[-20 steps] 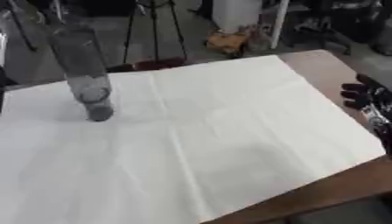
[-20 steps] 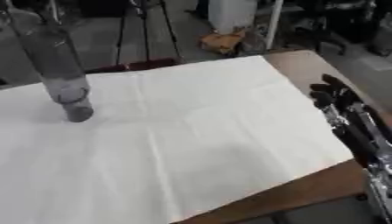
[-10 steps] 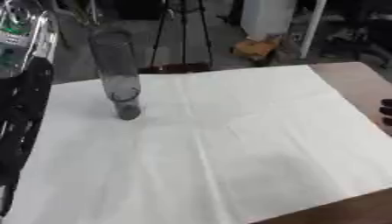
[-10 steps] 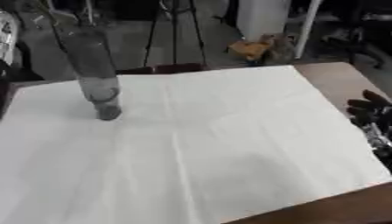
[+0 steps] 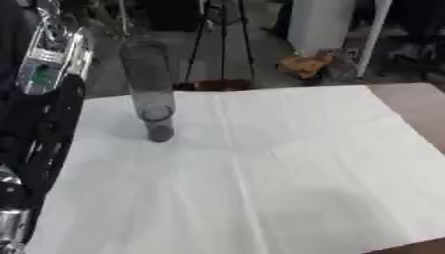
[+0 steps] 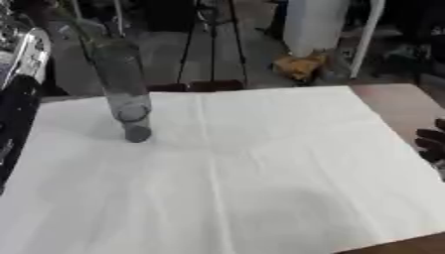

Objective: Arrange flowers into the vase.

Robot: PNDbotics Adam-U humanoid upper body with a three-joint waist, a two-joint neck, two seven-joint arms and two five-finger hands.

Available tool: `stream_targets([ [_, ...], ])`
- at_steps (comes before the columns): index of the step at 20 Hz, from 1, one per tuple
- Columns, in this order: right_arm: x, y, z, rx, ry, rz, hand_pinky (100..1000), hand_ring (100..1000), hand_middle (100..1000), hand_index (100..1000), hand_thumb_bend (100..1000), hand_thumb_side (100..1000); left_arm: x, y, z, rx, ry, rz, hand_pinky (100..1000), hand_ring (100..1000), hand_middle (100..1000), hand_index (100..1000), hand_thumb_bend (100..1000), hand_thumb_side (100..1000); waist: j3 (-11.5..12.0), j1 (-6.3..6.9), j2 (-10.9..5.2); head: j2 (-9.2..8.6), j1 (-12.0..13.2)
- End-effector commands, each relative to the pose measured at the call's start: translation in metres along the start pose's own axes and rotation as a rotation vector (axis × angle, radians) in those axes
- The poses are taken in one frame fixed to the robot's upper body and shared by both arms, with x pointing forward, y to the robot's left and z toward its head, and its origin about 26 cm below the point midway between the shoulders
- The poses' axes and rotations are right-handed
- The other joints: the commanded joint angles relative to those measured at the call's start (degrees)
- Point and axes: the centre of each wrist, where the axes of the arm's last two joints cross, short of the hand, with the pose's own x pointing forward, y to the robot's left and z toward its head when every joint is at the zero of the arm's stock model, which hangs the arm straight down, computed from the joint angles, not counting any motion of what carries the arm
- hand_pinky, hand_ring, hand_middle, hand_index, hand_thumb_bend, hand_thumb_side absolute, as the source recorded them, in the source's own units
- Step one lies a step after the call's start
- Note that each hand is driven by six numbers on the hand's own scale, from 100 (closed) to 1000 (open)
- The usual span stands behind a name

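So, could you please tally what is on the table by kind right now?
Clear glass vase: 1
White cloth: 1
Flowers: 0 in view
Total: 2

Lone vase (image 5: 150,89) on open cloth (image 5: 287,163)

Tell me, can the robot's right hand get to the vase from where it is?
Probably yes. The right hand sits at the table's right edge, and only bare white cloth lies between it and the vase.
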Motion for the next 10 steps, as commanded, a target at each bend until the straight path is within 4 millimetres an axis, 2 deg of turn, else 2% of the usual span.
stream_targets([
  [1,0.006,-0.004,-0.005,0.003,-0.025,0.016,885,882,845,1000,165,701,0.009,0.002,-0.008,0.006,-0.041,0.03,100,100,100,100,1000,165,-0.29,0.72,-0.77,-1.57,1.16],
  [10,0.006,-0.004,-0.005,0.005,-0.025,0.015,885,881,844,1000,164,702,-0.008,0.005,-0.007,0.035,0.005,0.043,100,100,100,100,1000,181,-0.87,0.94,-0.51,-2.36,2.37],
])
